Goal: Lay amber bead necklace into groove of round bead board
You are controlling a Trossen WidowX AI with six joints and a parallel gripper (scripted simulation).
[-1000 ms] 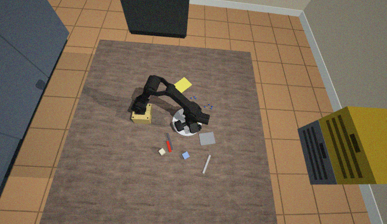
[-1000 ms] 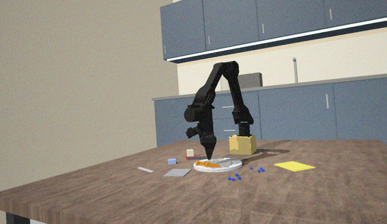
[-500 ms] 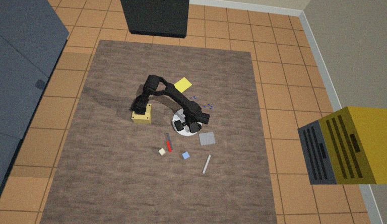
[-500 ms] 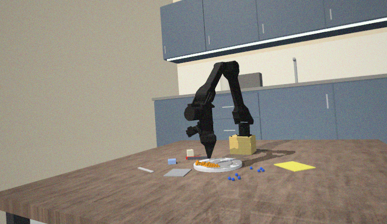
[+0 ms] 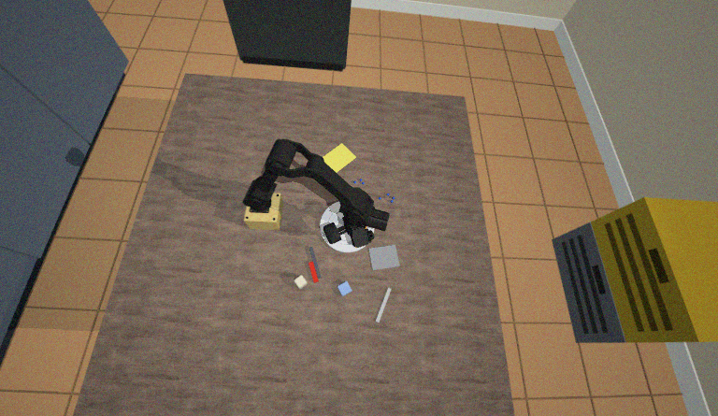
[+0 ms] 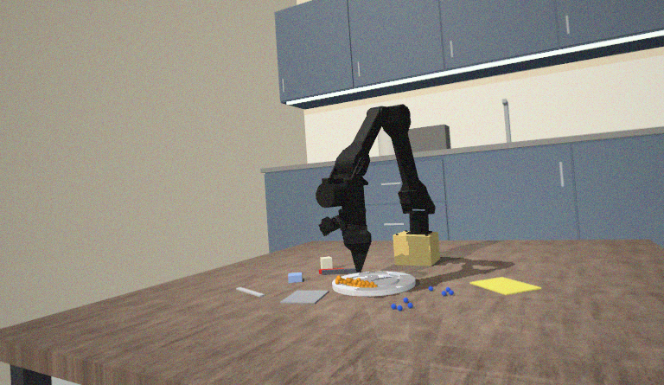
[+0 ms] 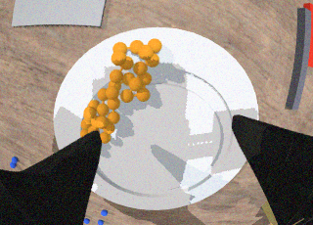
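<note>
The round white bead board [image 6: 406, 283] [image 7: 240, 83] [image 5: 330, 242] lies flat, with a thin circular groove. The amber bead necklace [image 6: 354, 281] [image 7: 135, 83] lies bunched in a folded, crooked band along one side of the board, from the upper rim to the left edge in the wrist view. The arm mostly hides it in the top view. My gripper [image 7: 167, 130] [image 6: 359, 269] [image 5: 345, 233] is open and empty, fingers wide apart low over the board. The left fingertip in the wrist view overlaps the necklace's lower end; whether it touches the beads cannot be told.
Small blue beads [image 5: 390, 197] [image 6: 401, 304] [image 7: 100, 217] lie beside the board. Around it are a grey square [image 5: 384, 257] [image 6: 304, 297], a yellow sheet [image 5: 340, 157] [image 6: 505, 285], a red and grey bar [image 5: 313, 271], a cream cube [image 5: 300, 281], a blue block [image 5: 344, 288] and a pale stick [image 5: 383, 305].
</note>
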